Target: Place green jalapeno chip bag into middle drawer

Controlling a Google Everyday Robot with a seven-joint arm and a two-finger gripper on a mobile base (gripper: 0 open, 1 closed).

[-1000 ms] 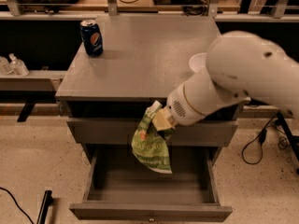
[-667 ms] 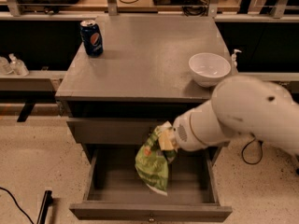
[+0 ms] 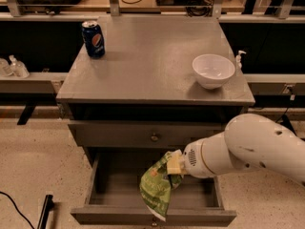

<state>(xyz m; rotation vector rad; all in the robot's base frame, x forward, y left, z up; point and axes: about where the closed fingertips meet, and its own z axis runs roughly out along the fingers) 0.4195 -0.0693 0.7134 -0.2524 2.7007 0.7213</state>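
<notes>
The green jalapeno chip bag (image 3: 156, 186) is crumpled light green with white edges. It hangs from my gripper (image 3: 174, 164), which is shut on its top edge. The bag dangles inside the open middle drawer (image 3: 109, 194), a shallow grey box pulled out below the upper drawer front (image 3: 153, 135), near the drawer's front middle. Its lower tip overlaps the drawer's front wall in this view. My white arm (image 3: 248, 149) reaches in from the right.
A blue soda can (image 3: 93, 38) stands at the cabinet top's back left. A white bowl (image 3: 213, 70) sits at the right of the top. A black object (image 3: 44, 211) lies on the speckled floor at the left.
My arm has dropped lower and carried the bag from in front of the upper drawer down into the open middle drawer. The white bowl has come into sight.
</notes>
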